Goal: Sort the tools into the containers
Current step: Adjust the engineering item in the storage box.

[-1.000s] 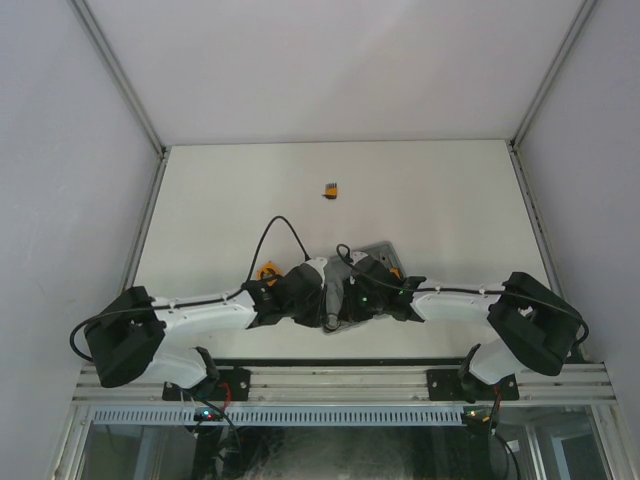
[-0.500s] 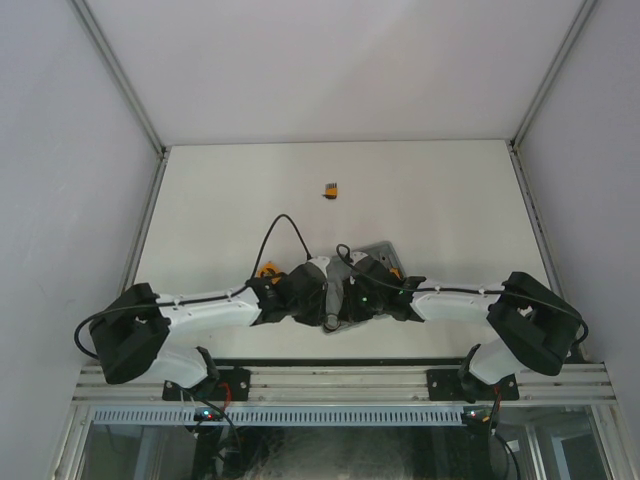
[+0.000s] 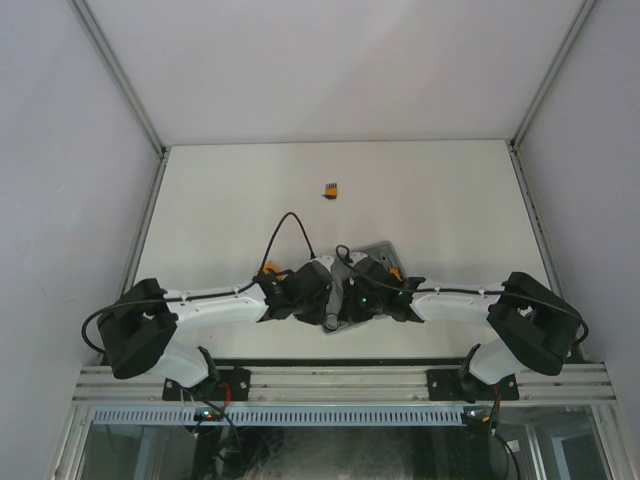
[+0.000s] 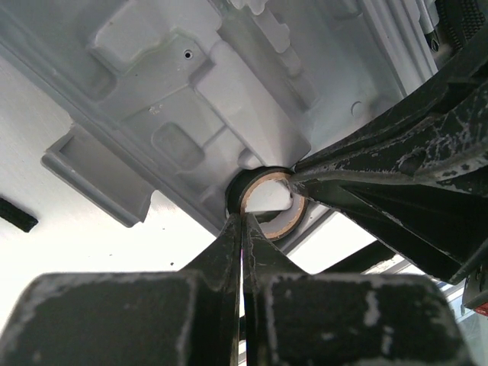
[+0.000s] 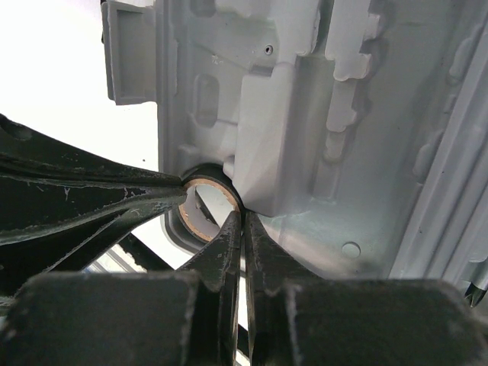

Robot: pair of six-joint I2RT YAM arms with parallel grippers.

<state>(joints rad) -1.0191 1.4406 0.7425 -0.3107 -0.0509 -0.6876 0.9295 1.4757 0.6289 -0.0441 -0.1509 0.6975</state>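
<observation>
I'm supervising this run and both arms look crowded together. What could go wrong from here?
The left end effector and right end effector, both shut, meet at the small black ring; they could collide. The ring sits at the edge of the grey case, so a nudge might push it out onto the table. Pressing there might also shift the case.

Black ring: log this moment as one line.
left gripper shut, tips at small black ring | right gripper shut, tips at ring | ring at grey case edge
</observation>
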